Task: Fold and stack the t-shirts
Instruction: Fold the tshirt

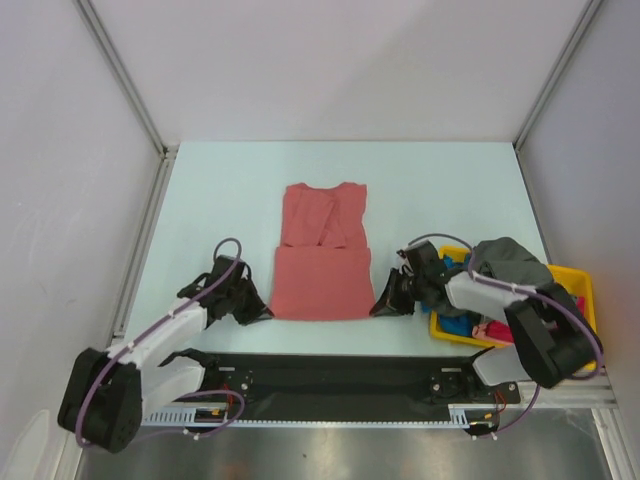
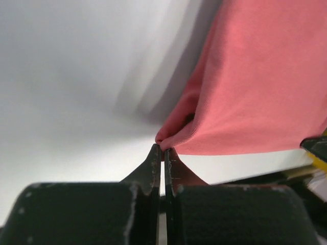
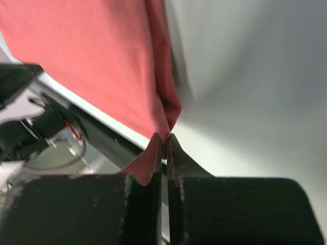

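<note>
salmon-red tee [image 1: 322, 265] flat mid-desk [image 1: 220, 200], partly folded, left pincer [image 1: 266, 314] pinched tight on its near left corner, right pincer [image 1: 379, 308] same deal on the near right corner, other tees [image 1: 512, 262] heaped in yellow tray [image 1: 578, 278]

a pale desk [image 1: 220, 190] is closed in by white walls [image 1: 340, 60] at the back and on both sides. thin grey metal bars [image 1: 120, 75] are set where the walls meet. everything is lit softly and evenly.
</note>
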